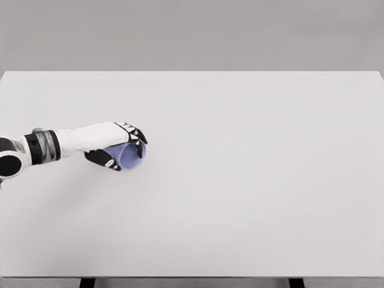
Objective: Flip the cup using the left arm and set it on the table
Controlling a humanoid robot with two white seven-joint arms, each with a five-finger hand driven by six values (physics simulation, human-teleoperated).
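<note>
Left hand (114,147) curled around a lavender cup (128,156) lying sideways; no readable writing; plain white counter (252,180) beneath, grey wall (192,33) beyond.

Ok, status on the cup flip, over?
Left hand shut on cup. Cup on its side, mouth facing camera. Right arm out of view. Nothing in the way on table.
</note>
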